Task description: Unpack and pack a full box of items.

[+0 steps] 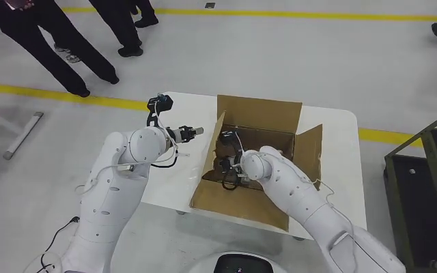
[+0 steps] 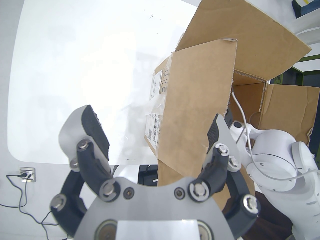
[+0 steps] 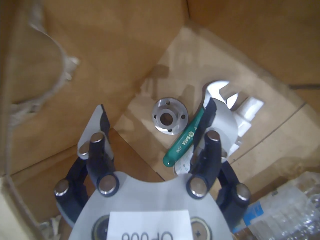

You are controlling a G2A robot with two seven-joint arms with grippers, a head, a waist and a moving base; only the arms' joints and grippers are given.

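Box (image 1: 273,119) is seen open at top-view centre on bench (image 1: 341,150). Right claw (image 3: 156,107) is set inside it, spread wide, nothing held. Wrench (image 3: 185,138) is laid flat on box floor beside flange (image 3: 170,119), handle toward claw, head pointed away. Left claw (image 2: 152,114) is held wide, left of box.

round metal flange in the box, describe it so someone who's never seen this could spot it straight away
On the white table stands an open cardboard box; look down at its floor. There a round metal flange lies beside the green handle of a wrench. It is the only disc there: grey, with a big centre hole ringed by smaller holes.
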